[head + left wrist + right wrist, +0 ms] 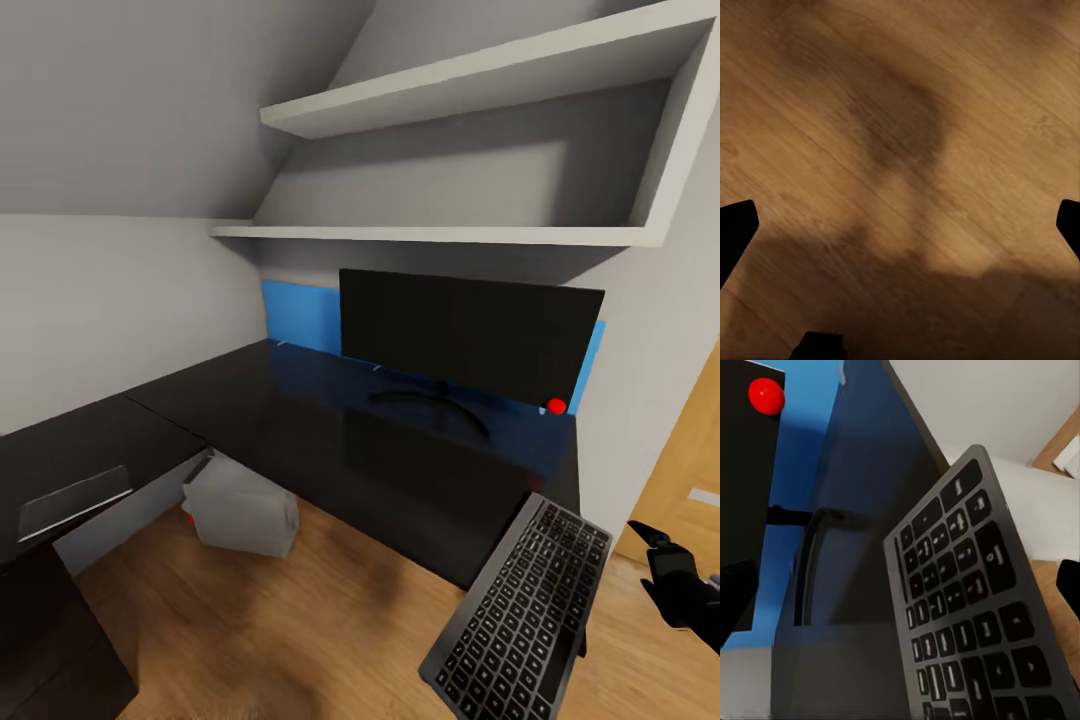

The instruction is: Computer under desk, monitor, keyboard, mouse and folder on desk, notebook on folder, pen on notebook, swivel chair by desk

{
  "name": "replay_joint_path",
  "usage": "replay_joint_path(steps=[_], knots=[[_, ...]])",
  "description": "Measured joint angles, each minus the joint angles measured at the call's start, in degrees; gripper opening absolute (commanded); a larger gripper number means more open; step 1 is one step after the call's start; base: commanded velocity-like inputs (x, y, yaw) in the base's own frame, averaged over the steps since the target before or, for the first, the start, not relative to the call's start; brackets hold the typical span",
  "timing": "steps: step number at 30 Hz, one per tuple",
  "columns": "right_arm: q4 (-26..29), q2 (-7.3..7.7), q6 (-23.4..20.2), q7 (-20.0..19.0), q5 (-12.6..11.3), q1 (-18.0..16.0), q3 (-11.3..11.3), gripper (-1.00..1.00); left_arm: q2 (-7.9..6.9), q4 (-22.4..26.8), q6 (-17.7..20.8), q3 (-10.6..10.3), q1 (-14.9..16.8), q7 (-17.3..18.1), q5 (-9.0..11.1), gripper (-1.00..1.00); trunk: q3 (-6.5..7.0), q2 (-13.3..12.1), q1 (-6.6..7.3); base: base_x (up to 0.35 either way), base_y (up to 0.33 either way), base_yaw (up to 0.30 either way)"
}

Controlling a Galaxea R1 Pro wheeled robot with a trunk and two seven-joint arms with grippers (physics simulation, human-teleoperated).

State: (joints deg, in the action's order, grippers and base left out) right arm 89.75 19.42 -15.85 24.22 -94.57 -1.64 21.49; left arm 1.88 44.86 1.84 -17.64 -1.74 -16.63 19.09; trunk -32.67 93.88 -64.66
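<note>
keyboard (pixel 520 610) | lower right of frame, tilted off the surface (pixel 300 420) edge | right gripper (pixel 670 580) beside it, grasp unclear | left gripper spread, empty | light, stiff, slim; pinch a long edge

The left gripper (pixel 900 225) points straight down. Its two black fingers (pixel 736 231) are spread far apart, with nothing between them.

The black right arm (pixel 685 592) is low at the robot's right side and reaches forward. One black fingertip (pixel 1069 585) of the right gripper shows just past the edge of the slim silver-grey keyboard with dark keys (pixel 525 612), which hangs tilted in the air beside the arm. How tightly this gripper is closed is hard to see.
</note>
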Motion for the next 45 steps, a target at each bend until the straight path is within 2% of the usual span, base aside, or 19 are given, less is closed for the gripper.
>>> replay_joint_path(steps=[7,16,20,23,28,40,45], knots=[[0.1,0.00,-0.1,0.0,0.0,0.0,0.2,1.00,0.00,-0.1,0.0,0.0,0.0,0.0,0.0,1.00,0.00,0.0,-0.01,-0.081,-0.202,0.131],[0.0,0.00,-0.3,0.0,0.0,0.0,0.4,1.00,0.01,-0.1,0.0,0.1,0.0,0.0,0.1,1.00,0.00,0.0,0.00,-0.012,-0.024,0.004],[-0.6,-0.79,-0.3,-1.3,1.3,0.0,0.4,1.00,0.63,-1.4,-0.1,0.2,0.0,0.0,0.1,1.00,0.00,0.0,0.00,0.000,0.000,0.000],[-0.5,-0.92,-0.3,-2.3,1.1,-0.1,0.6,1.00,0.72,-1.4,-0.1,0.3,0.0,0.0,0.1,1.00,0.00,0.0,0.00,0.000,0.000,0.000],[-0.3,-1.98,-0.2,-2.8,1.0,-0.1,1.3,1.00,1.04,-1.6,-0.2,0.3,0.0,-0.1,0.2,1.00,0.00,0.0,0.00,0.000,0.000,0.000],[-0.5,-2.21,-0.1,-6.6,1.1,-0.1,1.6,1.00,1.06,-1.7,-0.1,0.3,0.0,0.0,0.2,1.00,0.00,0.0,0.00,-0.038,-0.199,0.014],[-0.5,-2.26,-0.1,-6.6,1.1,-0.1,1.6,1.00,1.06,-1.7,-0.1,0.3,0.0,0.0,0.2,1.00,0.00,0.0,0.00,-0.004,-0.142,0.204]])
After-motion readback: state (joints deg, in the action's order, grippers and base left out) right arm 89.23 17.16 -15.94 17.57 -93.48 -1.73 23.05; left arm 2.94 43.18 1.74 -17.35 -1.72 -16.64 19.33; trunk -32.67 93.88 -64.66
